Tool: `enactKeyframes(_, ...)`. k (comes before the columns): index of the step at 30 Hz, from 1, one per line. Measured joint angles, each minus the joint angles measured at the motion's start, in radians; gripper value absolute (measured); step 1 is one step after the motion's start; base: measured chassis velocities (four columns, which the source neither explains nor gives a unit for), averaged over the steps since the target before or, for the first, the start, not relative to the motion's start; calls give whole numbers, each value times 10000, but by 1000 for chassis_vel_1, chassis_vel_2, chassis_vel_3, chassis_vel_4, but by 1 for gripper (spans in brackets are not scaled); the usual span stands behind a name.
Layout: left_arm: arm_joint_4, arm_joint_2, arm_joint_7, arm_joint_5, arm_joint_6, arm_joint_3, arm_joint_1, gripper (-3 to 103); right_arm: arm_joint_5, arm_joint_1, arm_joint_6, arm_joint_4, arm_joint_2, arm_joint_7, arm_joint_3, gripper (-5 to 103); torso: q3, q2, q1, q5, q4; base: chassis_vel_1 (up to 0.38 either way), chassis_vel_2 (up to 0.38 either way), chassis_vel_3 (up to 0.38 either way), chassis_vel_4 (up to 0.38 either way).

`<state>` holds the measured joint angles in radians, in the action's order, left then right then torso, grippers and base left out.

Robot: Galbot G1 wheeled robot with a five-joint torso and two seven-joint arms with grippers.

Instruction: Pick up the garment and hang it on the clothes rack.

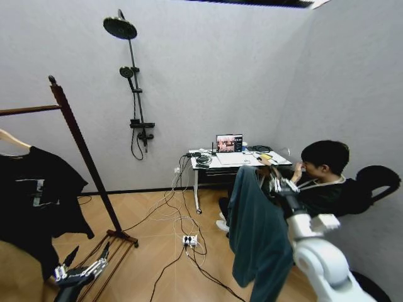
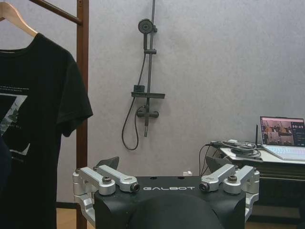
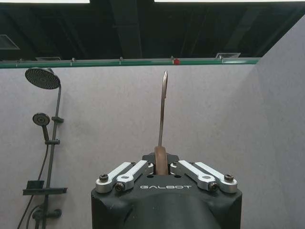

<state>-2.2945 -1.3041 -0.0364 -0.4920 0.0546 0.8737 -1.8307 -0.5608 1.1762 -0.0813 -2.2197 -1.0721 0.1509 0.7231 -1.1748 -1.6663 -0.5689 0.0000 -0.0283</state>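
The right gripper (image 1: 275, 182) is raised beside the desk (image 1: 242, 162), its fingers clamped on the wooden hanger (image 3: 160, 160) whose metal hook (image 3: 162, 107) stands upright above the jaws. From that hanger the garment (image 1: 255, 236), a dark teal long-sleeved top, hangs free in the air, well apart from the clothes rack (image 1: 82, 151) and on the desk's side of the room. The clothes rack stands far from the desk, its reddish-brown post topped by a finial and its bar carrying a black printed T-shirt (image 2: 33, 129) on a second hanger. The left gripper (image 1: 80, 270) rests low, near the rack's slatted base, fingers spread and empty. Both gripper housings bear the word "GALBOT" (image 2: 169, 188) in pale letters. The T-shirt shows small white lettering, too fine to read. A black shower stand (image 1: 135, 88) is fixed to the wall between rack and desk; an open laptop (image 1: 230, 146) sits on the desk.
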Motion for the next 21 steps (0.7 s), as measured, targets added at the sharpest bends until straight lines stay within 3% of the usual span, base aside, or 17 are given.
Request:
enactKeyframes(6, 0, 0, 0, 0, 0, 0, 0, 100, 77, 466, 237, 104, -296, -276, 13, 10, 1, -1, 3, 2, -3, 0, 0, 0, 0)
enactKeyframes(21, 0, 0, 0, 0, 0, 0, 0, 100, -42, 606, 482, 357, -80, -653, 187, 10, 1, -1, 2, -1, 1, 22, 25, 26, 27)
